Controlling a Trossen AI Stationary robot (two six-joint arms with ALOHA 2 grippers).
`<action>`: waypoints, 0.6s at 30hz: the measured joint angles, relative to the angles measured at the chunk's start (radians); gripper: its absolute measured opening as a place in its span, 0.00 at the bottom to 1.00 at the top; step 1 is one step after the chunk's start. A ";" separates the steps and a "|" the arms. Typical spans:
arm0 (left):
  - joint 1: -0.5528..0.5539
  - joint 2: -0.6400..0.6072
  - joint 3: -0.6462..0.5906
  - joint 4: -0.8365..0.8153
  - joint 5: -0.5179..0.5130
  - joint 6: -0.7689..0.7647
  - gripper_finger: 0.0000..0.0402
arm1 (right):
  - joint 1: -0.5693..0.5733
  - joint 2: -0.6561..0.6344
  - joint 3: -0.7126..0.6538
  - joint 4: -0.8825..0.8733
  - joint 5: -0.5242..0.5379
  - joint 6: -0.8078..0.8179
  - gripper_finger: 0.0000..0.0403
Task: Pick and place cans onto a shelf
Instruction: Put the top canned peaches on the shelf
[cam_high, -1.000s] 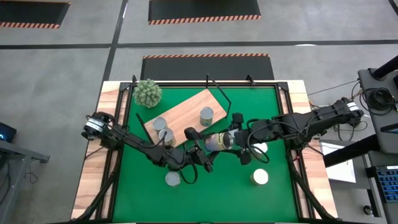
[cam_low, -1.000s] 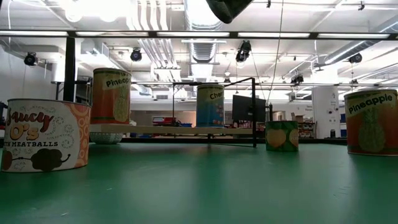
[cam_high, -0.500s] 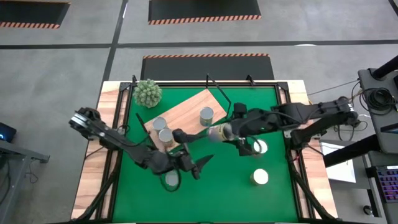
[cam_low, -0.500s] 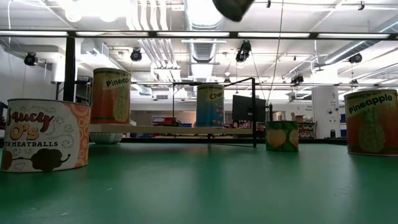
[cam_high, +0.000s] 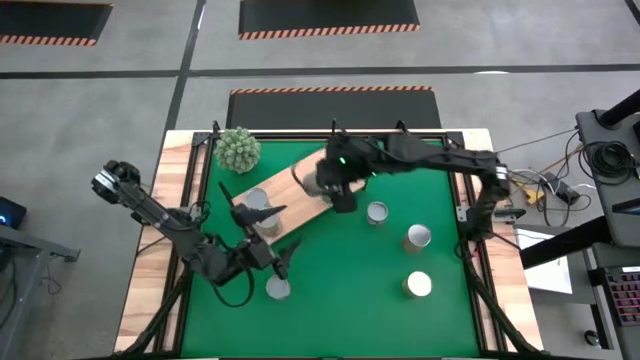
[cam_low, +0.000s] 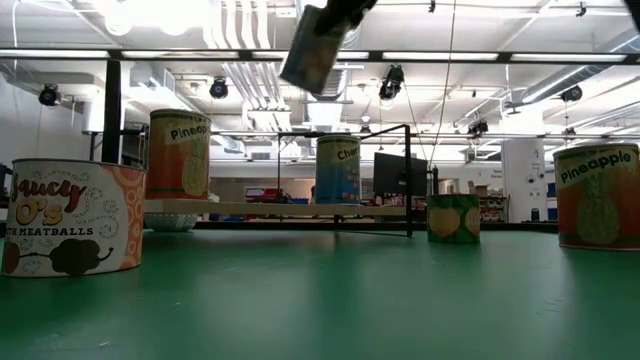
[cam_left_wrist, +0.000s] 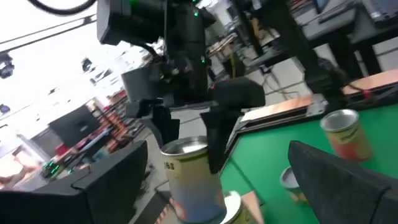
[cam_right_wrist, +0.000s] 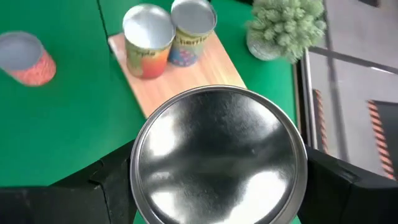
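Roughly, the task stood at its middle. Nearest to the front edge of the table (cam_high: 330, 330), two cans were waiting on the green mat: the near-left can (cam_high: 277, 289) and the near-right can (cam_high: 417, 285). A little farther back, on the right side, stood two more, the middle can (cam_high: 417, 237) and the inner can (cam_high: 376, 212). By this count, four cans were not yet placed.

The left gripper (cam_high: 268, 243) hovered near the front corner of the shelf (cam_high: 300, 205), high above the table. Its fingers were spread wide and held nothing.

On the shelf itself, the right wrist view showed a pair of placed cans (cam_right_wrist: 148, 40) standing upright and close together at the end toward the plant (cam_high: 238, 148). The low view gave a can with a blue label on the board, but whether it was one of the same pair could not be told, nor could the exact number done.

Farthest back, the right gripper (cam_high: 335, 185) hung over the far part of the shelf, its fingers closed around the held can (cam_right_wrist: 217, 155). This can was in the air, tilted, well above the board. It was probably the next one to be put down.
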 joint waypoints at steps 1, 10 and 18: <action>-0.003 -0.009 -0.007 0.002 -0.014 -0.002 0.92 | -0.023 0.025 0.028 0.003 -0.024 -0.012 0.76; -0.006 -0.018 -0.029 -0.008 -0.152 -0.019 0.92 | -0.215 0.242 0.191 0.005 -0.148 -0.074 0.76; -0.008 -0.018 -0.035 -0.015 -0.152 -0.020 0.92 | -0.345 0.353 0.214 -0.002 -0.228 -0.104 0.76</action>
